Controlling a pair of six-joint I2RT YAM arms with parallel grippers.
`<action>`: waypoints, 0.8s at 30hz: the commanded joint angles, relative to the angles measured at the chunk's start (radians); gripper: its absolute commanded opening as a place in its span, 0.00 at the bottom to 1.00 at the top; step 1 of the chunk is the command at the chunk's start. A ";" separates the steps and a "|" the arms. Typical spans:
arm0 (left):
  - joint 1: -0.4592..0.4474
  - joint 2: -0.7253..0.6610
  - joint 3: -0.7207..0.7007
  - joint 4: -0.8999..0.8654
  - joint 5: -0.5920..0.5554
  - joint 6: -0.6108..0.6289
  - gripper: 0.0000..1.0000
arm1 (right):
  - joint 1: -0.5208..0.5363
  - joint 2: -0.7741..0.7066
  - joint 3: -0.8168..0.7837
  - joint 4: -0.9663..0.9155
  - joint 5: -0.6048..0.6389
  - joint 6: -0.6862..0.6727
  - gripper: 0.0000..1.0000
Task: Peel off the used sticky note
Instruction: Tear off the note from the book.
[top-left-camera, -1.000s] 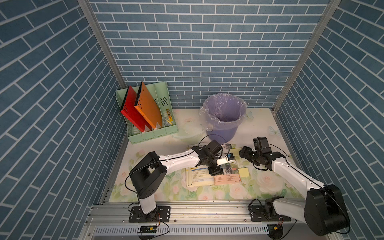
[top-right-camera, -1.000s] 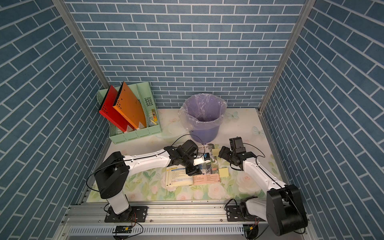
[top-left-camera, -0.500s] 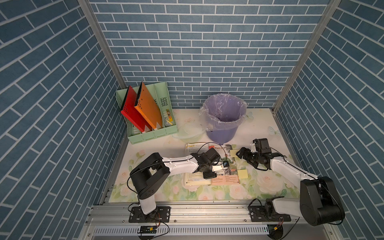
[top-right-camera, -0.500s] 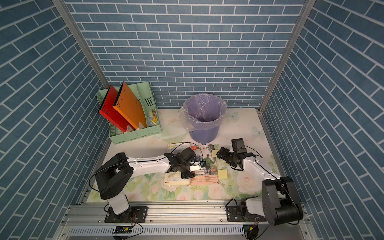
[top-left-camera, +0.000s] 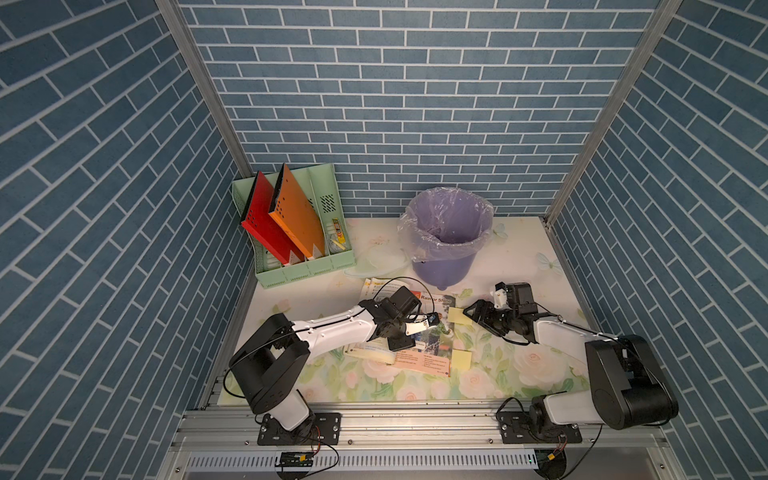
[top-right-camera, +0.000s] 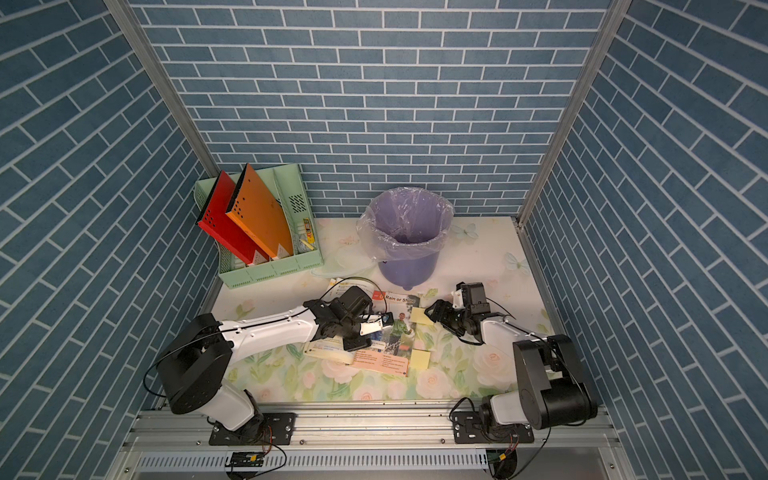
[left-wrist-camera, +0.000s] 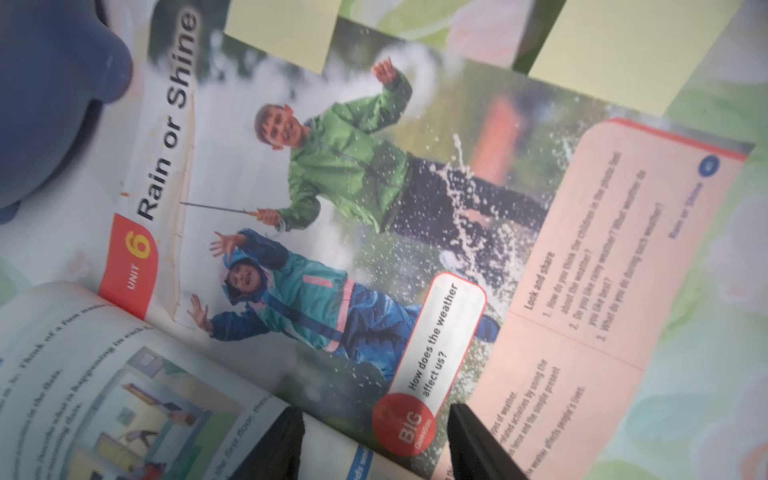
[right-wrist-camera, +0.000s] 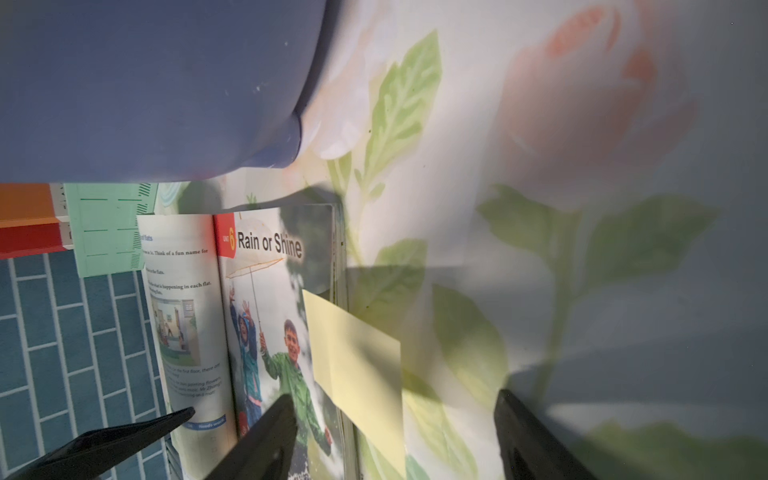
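Observation:
An open book (top-left-camera: 432, 345) headed "Rain or Shine" lies flat on the floral table (top-left-camera: 519, 370). Two plain yellow sticky notes jut from its right edge, a far one (top-left-camera: 456, 314) (top-right-camera: 419, 314) and a near one (top-left-camera: 462, 358). Which one is the used note I cannot tell. My right gripper (top-left-camera: 471, 312) (right-wrist-camera: 395, 403) is low and open, its fingers either side of the far note (right-wrist-camera: 357, 357). My left gripper (top-left-camera: 417, 332) (left-wrist-camera: 374, 419) is open, fingertips down on the book's picture page (left-wrist-camera: 374, 208), holding nothing.
A purple bin (top-left-camera: 446, 237) lined with clear plastic stands just behind the book. A green file rack (top-left-camera: 332, 216) with red and orange folders sits at the back left. Blue brick walls close in three sides.
My left arm has drawn back to the left and lower over the book, uncovering its far half. My right gripper has crept left to the far note, jaws a little narrower.

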 joint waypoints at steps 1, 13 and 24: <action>-0.002 0.048 0.077 0.018 0.061 -0.048 0.60 | 0.003 0.048 -0.027 0.080 -0.036 0.032 0.70; -0.004 0.260 0.181 0.213 0.083 -0.108 0.52 | 0.005 0.118 -0.001 0.154 -0.075 0.004 0.41; -0.004 0.335 0.221 0.225 0.082 -0.090 0.46 | 0.014 0.087 -0.018 0.219 -0.017 -0.025 0.33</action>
